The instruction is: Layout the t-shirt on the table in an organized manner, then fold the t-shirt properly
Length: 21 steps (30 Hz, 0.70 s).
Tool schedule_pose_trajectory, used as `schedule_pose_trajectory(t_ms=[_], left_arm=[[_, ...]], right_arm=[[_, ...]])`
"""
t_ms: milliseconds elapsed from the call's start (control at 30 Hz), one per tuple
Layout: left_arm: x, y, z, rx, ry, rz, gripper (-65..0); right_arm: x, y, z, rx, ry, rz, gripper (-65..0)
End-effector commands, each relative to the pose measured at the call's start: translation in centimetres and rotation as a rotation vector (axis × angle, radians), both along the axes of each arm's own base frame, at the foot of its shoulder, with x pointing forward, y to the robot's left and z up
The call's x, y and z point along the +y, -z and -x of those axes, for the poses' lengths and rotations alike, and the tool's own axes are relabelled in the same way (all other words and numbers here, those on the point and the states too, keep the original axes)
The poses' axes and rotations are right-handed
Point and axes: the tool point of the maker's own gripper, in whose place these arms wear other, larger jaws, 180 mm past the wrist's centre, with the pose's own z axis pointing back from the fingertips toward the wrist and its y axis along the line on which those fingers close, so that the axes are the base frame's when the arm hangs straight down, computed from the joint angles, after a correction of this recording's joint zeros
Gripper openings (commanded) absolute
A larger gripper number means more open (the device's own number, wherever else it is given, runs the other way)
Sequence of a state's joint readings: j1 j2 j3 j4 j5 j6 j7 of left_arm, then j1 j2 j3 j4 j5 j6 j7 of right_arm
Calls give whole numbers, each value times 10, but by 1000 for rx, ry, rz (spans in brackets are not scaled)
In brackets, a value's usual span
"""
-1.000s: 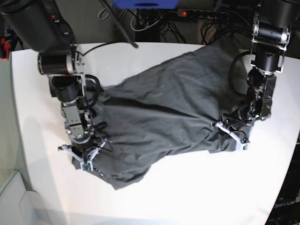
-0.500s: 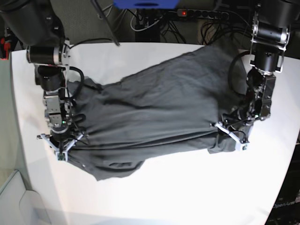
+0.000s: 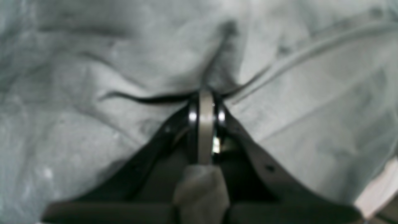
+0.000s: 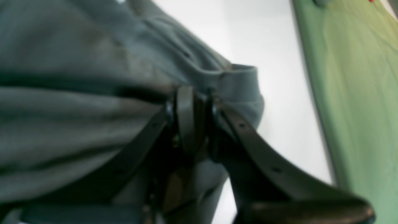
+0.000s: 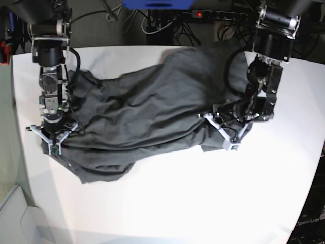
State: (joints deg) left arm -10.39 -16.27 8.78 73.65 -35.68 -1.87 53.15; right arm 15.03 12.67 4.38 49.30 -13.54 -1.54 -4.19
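Two grippers are pinching the dark charcoal-grey t-shirt (image 5: 147, 117), which is lying crumpled across the middle and far part of the white tabletop (image 5: 203, 203). Nearest the base camera, the front of the tabletop is showing bare white, and the shirt's loose lower edge is sagging toward it in a rounded flap at the view's lower left. Just beyond that, on the base view's left, the right gripper (image 5: 51, 140) is pointing down with its jaws closed on a bunched edge of the fabric; its wrist camera is showing the jaws (image 4: 192, 102) clamping a folded hem, with white tabletop and a green surface (image 4: 357, 93) beside it. On the base view's right, the left gripper (image 5: 226, 134) is tilting inward, and its wrist view is showing the jaws (image 3: 205, 105) pressed fully together on a ridge of cloth, with wrinkles radiating from the pinch. Between the two grippers the shirt is stretching in long diagonal folds, not flat, with its far right part reaching the back edge of the tabletop. Farther back, past the tabletop, black cables and a power strip (image 5: 218, 14) with a red light are lying under a blue object (image 5: 157, 4).
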Motion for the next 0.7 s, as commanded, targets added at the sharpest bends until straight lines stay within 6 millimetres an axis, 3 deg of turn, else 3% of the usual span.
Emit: schedule_pose_trajectory(t_ms=[0,100,367,467,567,667], left_arm=[[-1,-14,-6,-33,13,0,-647],[-12,-36,-7,-100,45,13,-647],[-26,-84,-18,-247,89,30,-647],[1,-92,-29,-262,2,30,-647],[47,-86,-38,-241,-142,31,-646],[81,-85,-46,-233,-246,37,-645]], right_arm=[[7,-5,-2,-2,2,-16,-595],[21,-34,-5,-90,-32,-8,-595],[97,-99,-15,-208,-154,-116,-598],[131,-113,-11,-160,-227,-168,-598],[162,-100,-3,-48,-293,-220,-596],[181,-86,6,32,-311,-256,-595]])
